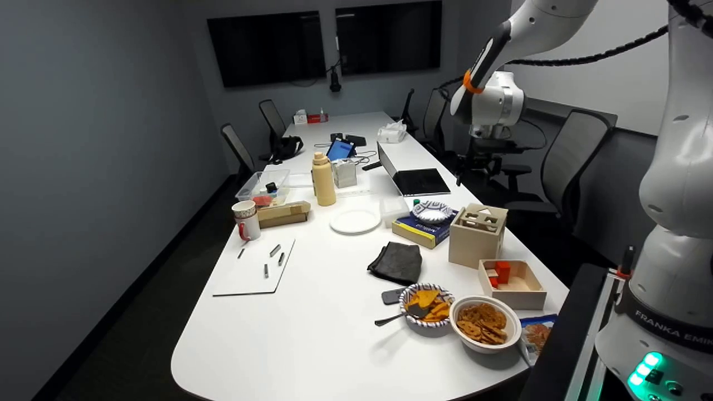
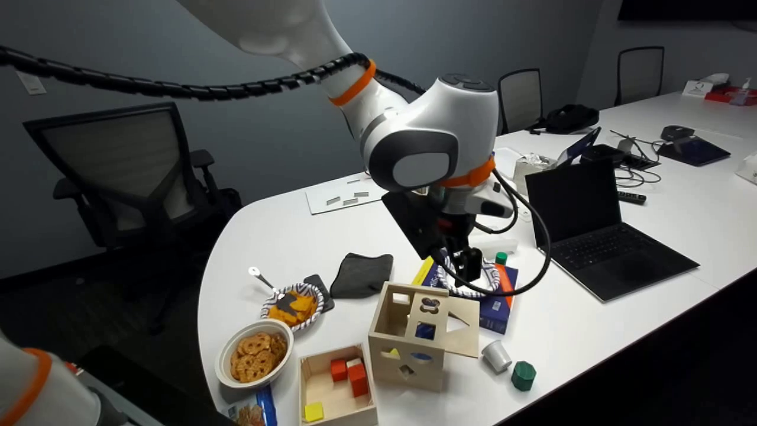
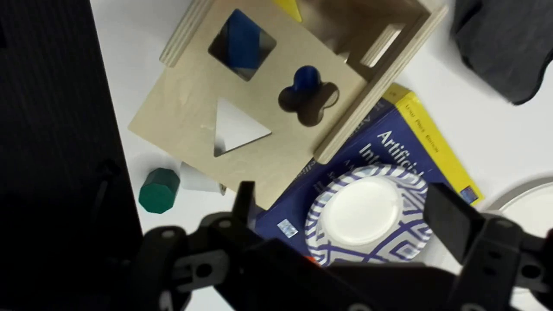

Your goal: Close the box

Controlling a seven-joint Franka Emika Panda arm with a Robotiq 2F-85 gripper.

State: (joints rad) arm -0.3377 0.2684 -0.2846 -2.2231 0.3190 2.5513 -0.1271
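Box (image 1: 473, 242), tan wood, shaped cutouts (image 3: 309, 96), lid (image 3: 255, 98) partly open

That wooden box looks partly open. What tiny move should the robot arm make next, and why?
Probably bring the open gripper to the outer edge of the lid, ready to push it inward: the lid sticks out past the box, leaving part of the top uncovered.

We see a tan wooden cube-shaped box (image 2: 407, 358) upright on the white worktop (image 2: 278, 236), its flat hole-pierced lid (image 3: 255, 97) jutting past one side, the top partly open.
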